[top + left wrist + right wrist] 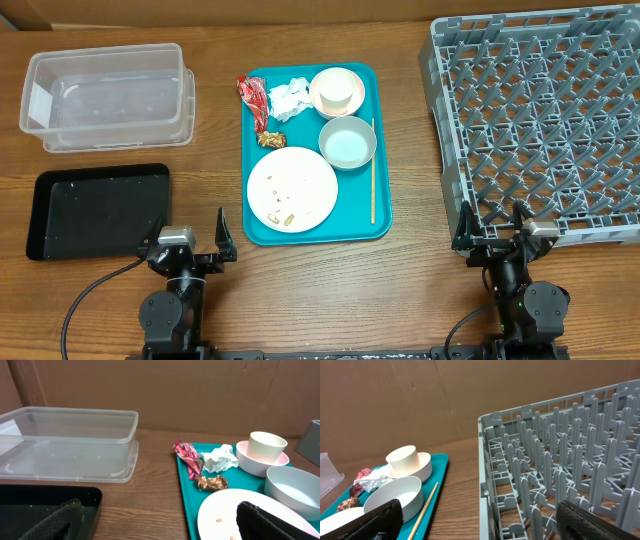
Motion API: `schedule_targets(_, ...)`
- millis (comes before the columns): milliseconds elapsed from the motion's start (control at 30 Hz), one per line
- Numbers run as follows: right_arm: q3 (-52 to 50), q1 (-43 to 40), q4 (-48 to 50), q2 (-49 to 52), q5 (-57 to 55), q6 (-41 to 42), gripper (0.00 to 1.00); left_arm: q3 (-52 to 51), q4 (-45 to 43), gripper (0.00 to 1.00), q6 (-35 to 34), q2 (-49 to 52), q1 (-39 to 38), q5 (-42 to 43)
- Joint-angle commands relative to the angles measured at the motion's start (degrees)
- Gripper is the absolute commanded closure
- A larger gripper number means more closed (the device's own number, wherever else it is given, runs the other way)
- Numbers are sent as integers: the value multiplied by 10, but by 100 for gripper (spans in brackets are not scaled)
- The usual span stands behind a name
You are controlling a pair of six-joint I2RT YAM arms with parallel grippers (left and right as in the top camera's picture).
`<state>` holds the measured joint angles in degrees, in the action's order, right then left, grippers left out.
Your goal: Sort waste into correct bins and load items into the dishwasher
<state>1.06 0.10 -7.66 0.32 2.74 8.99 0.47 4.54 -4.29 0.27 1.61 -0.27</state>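
Note:
A teal serving tray holds a red wrapper, a white napkin, a brown food lump, a plate with crumbs, a grey-blue bowl, a white cup inside a pink bowl, and a wooden stick. The clear tub and black tray lie left. The grey dish rack stands right. My left gripper is open and empty near the front edge; my right gripper is open and empty at the rack's front edge.
A cardboard wall stands behind the table. Bare wood lies between the teal tray and the rack. The arms' bases and cables sit at the front edge.

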Motion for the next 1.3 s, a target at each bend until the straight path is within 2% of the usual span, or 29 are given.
schedule_targets(0, -6, 67, 30, -1, -56, -35, 0, -2, -9, 0, -8, 4, 6, -76)
schedule_targets(1267, -6, 67, 30, -1, -56, -35, 0, -2, -9, 0, -8, 4, 6, -76)
